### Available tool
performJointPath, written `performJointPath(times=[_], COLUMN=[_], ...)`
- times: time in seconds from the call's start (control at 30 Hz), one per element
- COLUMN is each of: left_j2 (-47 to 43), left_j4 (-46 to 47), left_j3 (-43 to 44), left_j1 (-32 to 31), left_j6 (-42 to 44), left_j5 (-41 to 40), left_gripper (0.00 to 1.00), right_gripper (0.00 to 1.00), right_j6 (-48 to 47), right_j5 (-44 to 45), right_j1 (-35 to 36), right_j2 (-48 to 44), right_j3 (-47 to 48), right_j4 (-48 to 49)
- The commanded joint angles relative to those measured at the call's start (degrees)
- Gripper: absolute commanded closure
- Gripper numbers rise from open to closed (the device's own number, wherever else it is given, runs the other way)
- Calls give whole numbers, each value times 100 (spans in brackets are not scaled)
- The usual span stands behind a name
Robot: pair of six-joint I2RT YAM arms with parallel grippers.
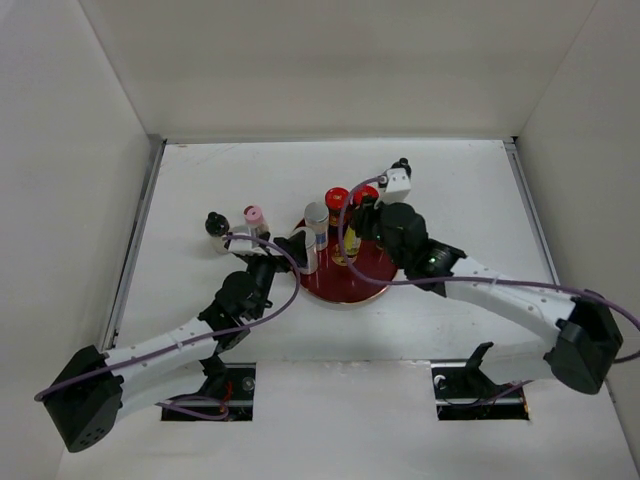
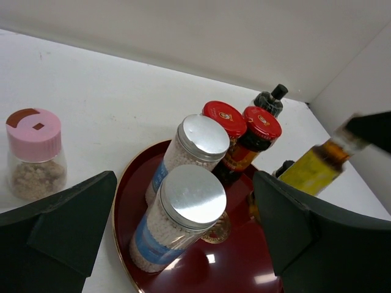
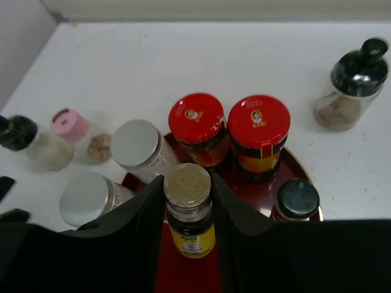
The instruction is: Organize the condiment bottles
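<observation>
- Slim amber bottle (image 3: 190, 235): clamped near the neck in the right gripper (image 3: 188, 183) jaws, over the dark red tray (image 2: 232, 268) at mid-surface; whether its base touches, cannot tell
- Left gripper (image 2: 183, 226): jaws spread wide, facing the near silver-capped jar (image 2: 192, 195)
- Off tray, toward the left edge: pink-capped jar (image 1: 253, 216)
- Handling, judged a set-down: keep bottle upright, lower into the bare patch beside the small black-capped jar (image 3: 295, 198), clear of the red-capped jars (image 3: 198, 119); release only once seated

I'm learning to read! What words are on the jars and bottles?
No text is readable.
Lids of the red-capped jars: tiny print, too small.
Yellow label on the slim bottle: blurred.
Blue labels on the silver-capped jars: blurred.
</observation>
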Motion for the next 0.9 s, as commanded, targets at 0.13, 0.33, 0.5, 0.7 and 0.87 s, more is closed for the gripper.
performJointPath(times=[0.13,0.33,0.5,0.7,0.87], left_j2=[-31,83,232,268,163], left_j4=[17,43,175,325,360], left_j3=[166,113,69,-11,-63], left_j1=[167,255,351,404,404], left_j6=[-228,-254,-272,-316,-342], left_j5=[2,46,90,116,116], left_gripper=[3,3,3,3,3], right_gripper=[71,71,66,44,31], right_j6=[-107,-670,-829,-811,-767], right_j5=[81,416,547,670,653], right_j1=[61,-9,0,114,149], right_j2=[1169,1802,2049,2032,1339], right_j3=[185,449,449,309,194], right_j4=[1547,1873,1979,1997,1848])
